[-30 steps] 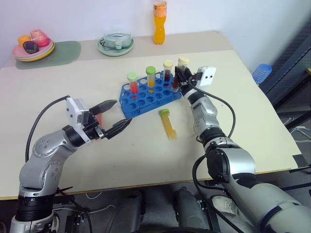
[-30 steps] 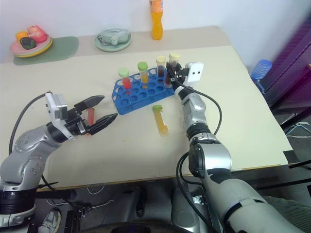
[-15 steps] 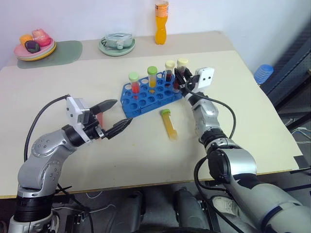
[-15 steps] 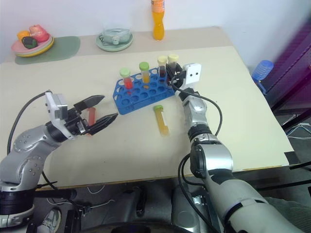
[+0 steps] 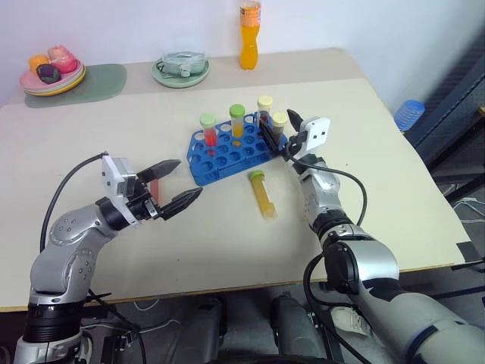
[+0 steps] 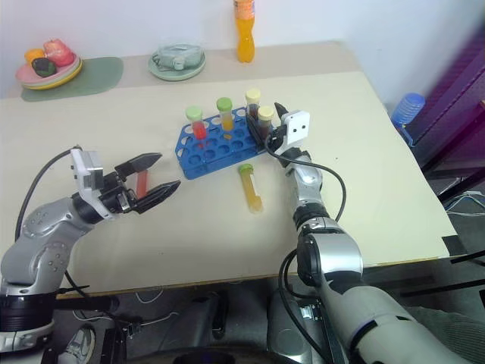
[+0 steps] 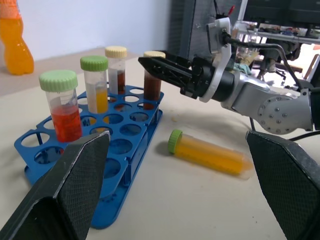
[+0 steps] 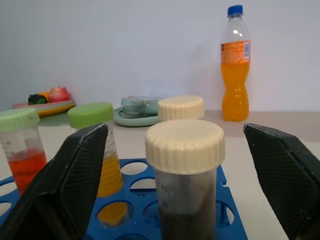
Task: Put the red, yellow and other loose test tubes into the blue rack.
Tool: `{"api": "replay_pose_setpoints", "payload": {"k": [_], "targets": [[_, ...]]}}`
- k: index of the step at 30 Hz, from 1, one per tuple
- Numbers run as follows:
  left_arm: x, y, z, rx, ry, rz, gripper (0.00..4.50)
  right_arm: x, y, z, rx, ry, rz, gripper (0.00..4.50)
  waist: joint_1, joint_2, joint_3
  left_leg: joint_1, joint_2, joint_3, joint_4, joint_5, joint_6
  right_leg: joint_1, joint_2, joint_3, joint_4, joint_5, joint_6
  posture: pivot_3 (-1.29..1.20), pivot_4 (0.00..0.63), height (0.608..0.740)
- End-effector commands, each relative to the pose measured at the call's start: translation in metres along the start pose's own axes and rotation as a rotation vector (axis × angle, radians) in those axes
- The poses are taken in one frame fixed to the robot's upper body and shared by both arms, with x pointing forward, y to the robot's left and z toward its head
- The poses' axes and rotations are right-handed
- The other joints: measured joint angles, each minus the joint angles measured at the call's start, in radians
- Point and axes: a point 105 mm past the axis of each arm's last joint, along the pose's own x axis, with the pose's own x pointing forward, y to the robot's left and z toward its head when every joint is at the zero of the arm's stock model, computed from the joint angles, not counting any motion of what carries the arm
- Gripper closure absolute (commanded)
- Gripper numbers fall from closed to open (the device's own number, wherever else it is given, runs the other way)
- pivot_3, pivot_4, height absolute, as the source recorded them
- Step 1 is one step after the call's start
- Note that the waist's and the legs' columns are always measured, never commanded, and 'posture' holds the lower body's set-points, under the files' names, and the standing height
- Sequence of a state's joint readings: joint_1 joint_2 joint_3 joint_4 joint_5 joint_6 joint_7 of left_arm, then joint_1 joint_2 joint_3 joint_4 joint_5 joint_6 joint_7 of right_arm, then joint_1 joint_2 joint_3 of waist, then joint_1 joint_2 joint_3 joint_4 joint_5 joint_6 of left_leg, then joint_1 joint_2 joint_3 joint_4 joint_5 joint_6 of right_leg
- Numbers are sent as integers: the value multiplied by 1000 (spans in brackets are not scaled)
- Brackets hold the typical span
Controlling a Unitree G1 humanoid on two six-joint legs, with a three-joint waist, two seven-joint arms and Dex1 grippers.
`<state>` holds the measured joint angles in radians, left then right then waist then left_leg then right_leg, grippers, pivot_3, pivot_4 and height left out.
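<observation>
The blue rack (image 5: 231, 154) stands mid-table and holds several capped test tubes: a red one (image 5: 208, 130), a yellow one (image 5: 237, 121) and two dark brown ones with cream caps (image 5: 264, 110). My right gripper (image 5: 277, 130) is open, its fingers (image 8: 65, 190) on either side of the nearer brown tube (image 8: 185, 175), which stands in a corner hole. A yellow test tube with a green cap (image 5: 264, 195) lies loose in front of the rack. My left gripper (image 5: 189, 178) hovers open to the left of the rack, above a red test tube (image 5: 155, 186) lying on the table.
A tall orange drink bottle (image 5: 250, 34) stands at the table's far edge, with a green plate holding a bowl (image 5: 180, 70) to its left. Stacked plates with toy fruit (image 5: 51, 72) sit on a green mat at the far left corner.
My right gripper has opened and let go of the brown tube, which now stands lower in the rack. The left arm has stayed where it was.
</observation>
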<state>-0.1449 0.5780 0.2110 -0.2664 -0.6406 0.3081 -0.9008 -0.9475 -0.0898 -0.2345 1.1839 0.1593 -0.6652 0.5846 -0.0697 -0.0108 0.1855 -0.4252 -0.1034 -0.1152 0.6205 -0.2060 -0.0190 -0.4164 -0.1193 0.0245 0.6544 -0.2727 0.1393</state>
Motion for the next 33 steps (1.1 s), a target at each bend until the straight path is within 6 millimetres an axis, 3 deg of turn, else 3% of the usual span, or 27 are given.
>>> {"api": "replay_pose_setpoints", "payload": {"k": [1, 7, 12, 16, 19, 24, 29, 33], "targets": [[4, -3, 8, 16, -26, -28, 0, 4, 1, 24, -86, -82, 47, 59, 0, 0, 0, 0, 0, 0, 0, 0, 0, 0, 0, 0, 0, 0, 0, 0, 150, 740], [10, -4, 1, -3, -5, -84, 0, -9, 13, 44, -161, -86, 142, 59, 1, 0, 0, 0, 0, 0, 0, 0, 0, 0, 0, 0, 0, 0, 0, 0, 150, 740], [18, -3, 2, -3, -1, -123, 0, -35, 14, 71, -151, 14, 170, 59, 23, 0, 0, 0, 0, 0, 1, 0, 0, -1, 0, 0, 1, 0, 0, 0, 150, 740], [27, -8, 2, -12, -6, -146, 0, -50, 0, 84, -288, 180, 19, 59, 26, 0, 0, 0, 0, 0, 0, -3, 5, -2, 0, 1, 1, 0, 0, 0, 150, 740], [30, -10, 2, -13, -6, -152, 0, -55, 4, 86, -263, 333, 40, 59, 29, 0, 0, 0, 0, 0, 1, -3, 5, -2, 0, 1, 1, 0, 0, 0, 150, 740], [30, -8, -1, -7, 11, -162, 0, -54, 16, 83, -69, 600, 111, 59, 25, 0, 0, -1, 0, 1, 1, -3, 5, -1, -1, 1, 1, 0, -1, 0, 150, 740], [21, -5, -7, 1, 36, -161, 0, -56, 19, 61, 46, 880, 68, 59, 30, -1, 0, -1, 0, 1, 0, -3, 6, -1, -1, 1, 0, 0, -1, 0, 150, 740], [9, -1, -15, 26, 78, -154, 0, -60, 35, 52, 118, 1004, 120, 59, 30, 0, 0, -1, 0, 1, 0, -3, 6, -2, -1, 1, 0, 0, -1, 0, 150, 740]]}}
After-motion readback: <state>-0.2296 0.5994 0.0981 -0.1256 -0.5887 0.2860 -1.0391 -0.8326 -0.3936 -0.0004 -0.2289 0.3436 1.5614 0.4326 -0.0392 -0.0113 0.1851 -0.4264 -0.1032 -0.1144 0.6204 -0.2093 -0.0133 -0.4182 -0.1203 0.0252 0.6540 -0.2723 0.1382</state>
